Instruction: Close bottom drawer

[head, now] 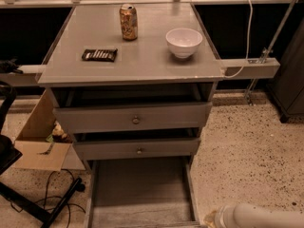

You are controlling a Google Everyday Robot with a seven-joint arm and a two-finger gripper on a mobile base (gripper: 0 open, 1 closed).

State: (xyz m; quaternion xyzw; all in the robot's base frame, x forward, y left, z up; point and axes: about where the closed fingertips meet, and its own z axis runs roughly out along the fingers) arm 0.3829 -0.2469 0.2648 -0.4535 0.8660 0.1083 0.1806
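Note:
The bottom drawer (pixel 140 189) of the grey cabinet is pulled far out toward me. Its long bare plank interior is in full view, and its front lies along the bottom edge of the view with the knob hidden. My white arm (pixel 259 216) comes in from the bottom right corner. My gripper (pixel 211 219) is at the very bottom edge, low to the floor, just right of the drawer's front right corner. Most of it is cut off by the edge of the view.
The top drawer (pixel 133 118) and the middle drawer (pixel 137 148) stand slightly open. A soda can (pixel 128 22), a white bowl (pixel 184 42) and a chocolate bar (pixel 99 55) sit on the cabinet top. A cardboard box (pixel 40 141) and a black stand with cables (pixel 42 203) are on the left. Speckled floor lies to the right.

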